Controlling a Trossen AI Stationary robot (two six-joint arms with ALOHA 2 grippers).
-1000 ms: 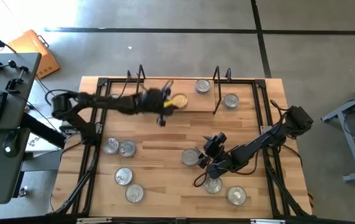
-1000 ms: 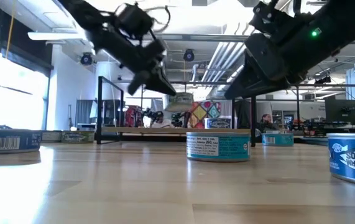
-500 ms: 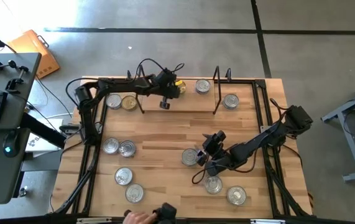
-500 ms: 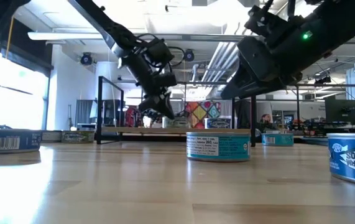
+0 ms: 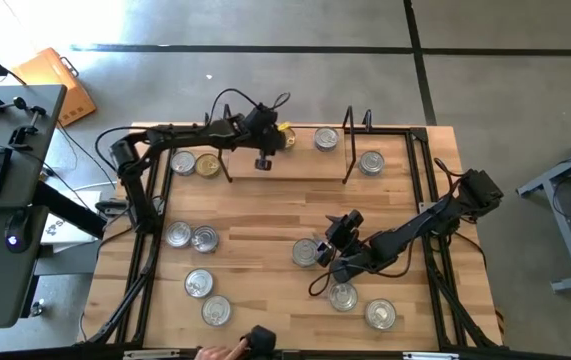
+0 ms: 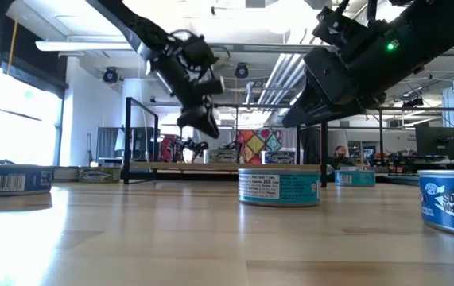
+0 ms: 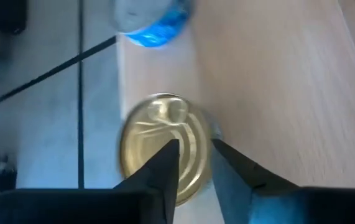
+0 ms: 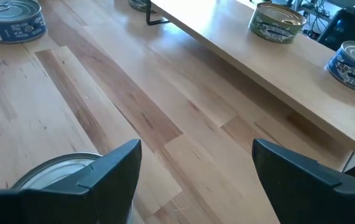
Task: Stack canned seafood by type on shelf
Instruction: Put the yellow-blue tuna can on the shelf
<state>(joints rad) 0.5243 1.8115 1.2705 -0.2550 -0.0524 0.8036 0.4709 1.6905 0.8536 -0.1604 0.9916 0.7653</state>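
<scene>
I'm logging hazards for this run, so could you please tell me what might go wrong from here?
1. The left end effector is over the gold tin, which lies close to the shelf board's back edge; a nudge might push it off.
2. The right end effector hangs open over a silver tin with others close by, so descending could bump a neighbour.

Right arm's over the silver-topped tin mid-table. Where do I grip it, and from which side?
Grip the short round silver-topped tin across its side wall, coming straight down from above: it lies flat, lid up, too low for a sideways approach. The right gripper is open, but the tin sits off-centre toward one finger, so centre over it first.
</scene>
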